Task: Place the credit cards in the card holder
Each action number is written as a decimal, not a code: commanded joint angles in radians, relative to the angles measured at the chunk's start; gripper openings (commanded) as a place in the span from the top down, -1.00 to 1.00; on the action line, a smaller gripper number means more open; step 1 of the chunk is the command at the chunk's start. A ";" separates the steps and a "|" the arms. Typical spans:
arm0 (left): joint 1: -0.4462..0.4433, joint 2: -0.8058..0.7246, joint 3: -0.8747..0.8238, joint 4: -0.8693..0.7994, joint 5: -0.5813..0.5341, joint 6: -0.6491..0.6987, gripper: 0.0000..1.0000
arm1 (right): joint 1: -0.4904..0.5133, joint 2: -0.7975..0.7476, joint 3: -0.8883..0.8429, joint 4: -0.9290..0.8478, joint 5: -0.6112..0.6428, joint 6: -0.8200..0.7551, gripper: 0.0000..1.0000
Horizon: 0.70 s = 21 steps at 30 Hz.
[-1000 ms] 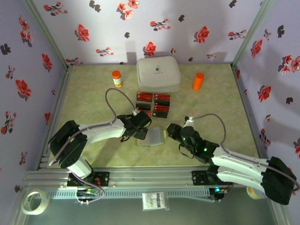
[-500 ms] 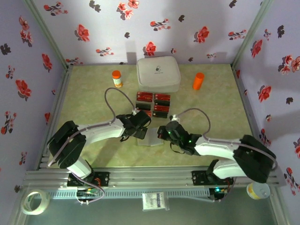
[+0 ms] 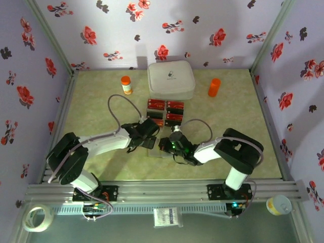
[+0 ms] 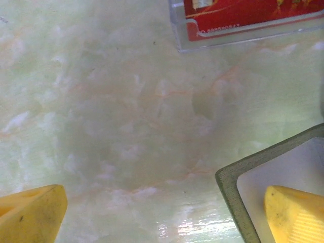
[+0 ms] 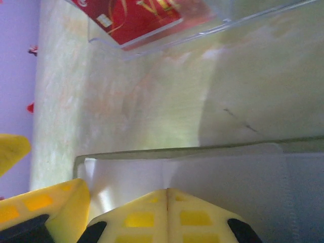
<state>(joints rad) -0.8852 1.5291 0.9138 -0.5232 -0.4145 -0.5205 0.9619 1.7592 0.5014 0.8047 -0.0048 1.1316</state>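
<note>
The card holder (image 3: 158,153) lies open on the table, olive rim (image 4: 238,182) and pale grey inside (image 5: 228,177). My right gripper (image 3: 165,145) is shut with nothing between its fingers, its tips (image 5: 167,195) low over the holder's pale inside. My left gripper (image 3: 148,135) is open at the holder's left edge; in the left wrist view it (image 4: 162,212) has one yellow finger (image 4: 293,212) over the pale inside and the other (image 4: 30,212) over bare table. The red credit cards (image 3: 165,111) lie in clear sleeves just behind, with one (image 4: 243,15) close to the left gripper.
A large white rounded case (image 3: 171,79) stands at the back centre. A white-labelled bottle with an orange cap (image 3: 126,84) is to its left and an orange cylinder (image 3: 214,87) to its right. Flowered walls close three sides.
My right arm has swung left from the table's right side onto the card holder, its gripper shut. The left gripper has shifted slightly and stays open.
</note>
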 commanded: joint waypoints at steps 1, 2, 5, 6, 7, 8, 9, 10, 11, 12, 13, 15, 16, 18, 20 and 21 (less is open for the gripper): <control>0.021 -0.049 -0.006 0.002 0.023 -0.027 -1.00 | 0.011 0.065 -0.006 0.090 -0.018 0.060 1.00; 0.024 -0.058 -0.005 0.002 0.036 -0.034 -1.00 | 0.013 0.075 -0.010 0.103 -0.017 0.067 1.00; 0.029 -0.083 -0.002 -0.001 0.070 -0.061 -1.00 | 0.017 0.093 -0.019 0.126 -0.011 0.083 1.00; 0.029 -0.090 -0.001 -0.001 0.084 -0.072 -1.00 | 0.018 0.097 -0.024 0.133 -0.009 0.087 1.00; 0.029 -0.094 -0.002 0.003 0.098 -0.085 -1.00 | 0.020 0.103 -0.027 0.140 -0.007 0.092 1.00; 0.029 -0.095 -0.004 0.007 0.111 -0.099 -1.00 | 0.021 0.107 -0.030 0.146 -0.006 0.095 1.00; 0.029 -0.095 -0.010 0.015 0.126 -0.114 -1.00 | 0.022 0.111 -0.032 0.155 -0.004 0.099 1.00; 0.029 -0.094 -0.017 0.025 0.140 -0.132 -1.00 | 0.022 0.116 -0.036 0.163 -0.003 0.103 1.00; 0.029 -0.091 -0.028 0.037 0.152 -0.148 -1.00 | 0.024 0.118 -0.039 0.171 -0.002 0.106 1.00; 0.029 -0.088 -0.044 0.053 0.162 -0.167 -1.00 | 0.023 0.119 -0.040 0.179 0.000 0.109 1.00; 0.029 -0.084 -0.061 0.066 0.168 -0.184 -1.00 | 0.023 0.120 -0.043 0.183 0.002 0.110 1.00; 0.029 -0.076 -0.098 0.098 0.180 -0.215 -1.00 | 0.024 0.117 -0.049 0.190 0.005 0.113 1.00; 0.030 -0.070 -0.118 0.111 0.182 -0.229 -1.00 | 0.024 0.113 -0.052 0.192 0.006 0.113 1.00; 0.030 -0.062 -0.149 0.122 0.179 -0.250 -1.00 | 0.025 0.100 -0.060 0.192 0.014 0.113 1.00; 0.032 -0.055 -0.177 0.134 0.173 -0.264 -1.00 | 0.025 0.078 -0.071 0.181 0.027 0.109 1.00; 0.034 -0.050 -0.186 0.139 0.171 -0.266 -1.00 | 0.024 0.064 -0.076 0.167 0.031 0.103 1.00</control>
<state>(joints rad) -0.8612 1.4612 0.7528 -0.4156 -0.2489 -0.7319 0.9752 1.8397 0.4587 1.0351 0.0002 1.2316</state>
